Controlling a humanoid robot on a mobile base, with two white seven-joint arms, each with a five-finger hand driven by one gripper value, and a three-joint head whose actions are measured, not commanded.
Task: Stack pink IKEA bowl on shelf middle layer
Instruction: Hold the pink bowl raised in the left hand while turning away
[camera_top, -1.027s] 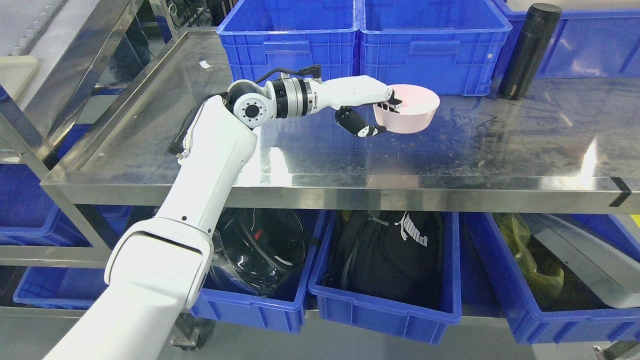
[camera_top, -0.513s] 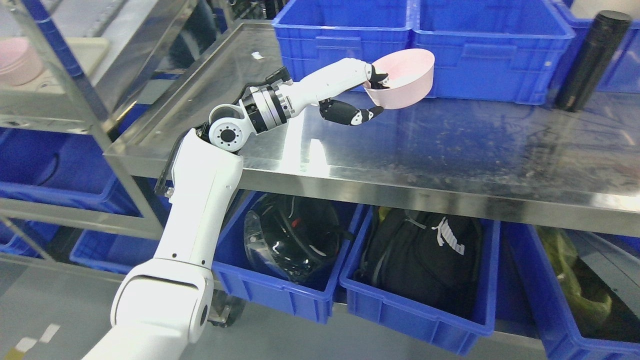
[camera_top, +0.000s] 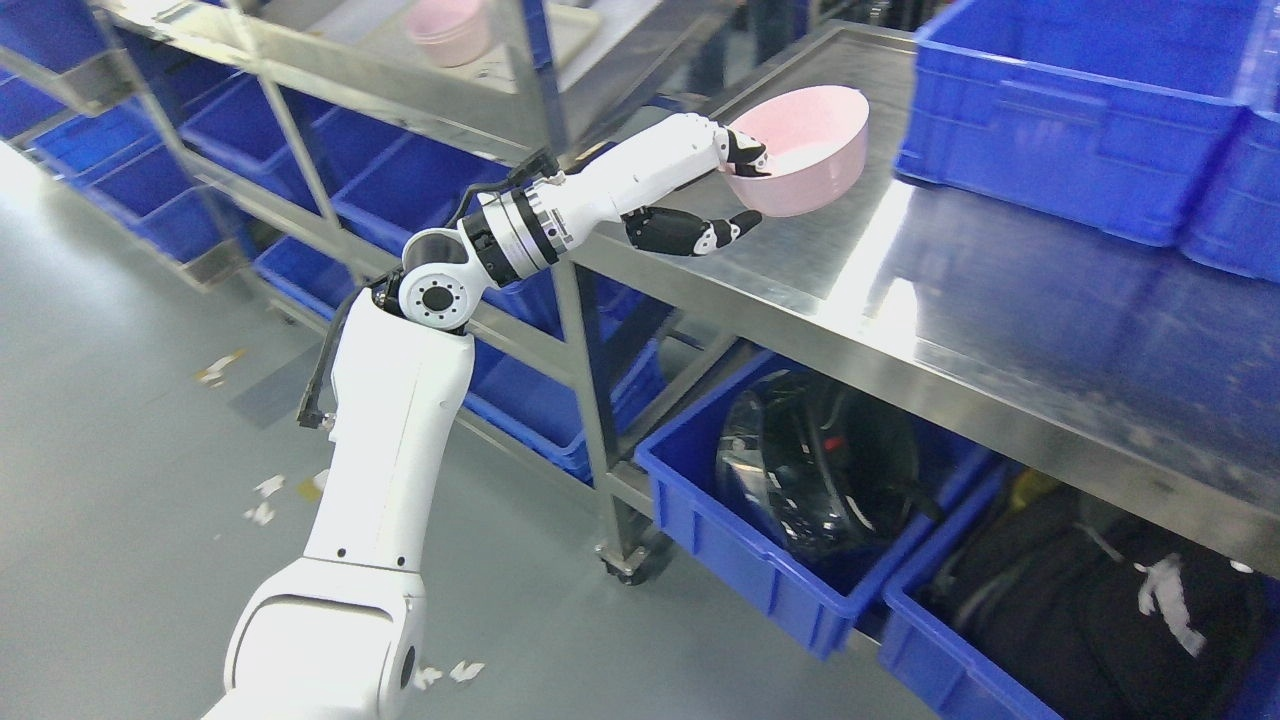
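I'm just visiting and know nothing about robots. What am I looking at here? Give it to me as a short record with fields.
Working arm: left, reaching in from the lower left
Left hand: gripping the rim of the pink bowl
Bowl state: lifted, tilted, above the steel table
Stacking target: other pink bowls on a shelf at upper left
Below table: blue bins holding a helmet and a black bag
Right arm: not visible

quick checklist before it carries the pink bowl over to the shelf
1. Grip: left hand shut on the pink bowl at its rim, fingers hooked inside it: ok.
2. Bowl lifted off the steel table: ok.
3. Bowl level: tilted, not ok.
4. Bowl contents: looks empty, ok.
5. Target: pink bowls in sight on the shelf: ok.
6. Shelf post in the arm's path: cannot tell.
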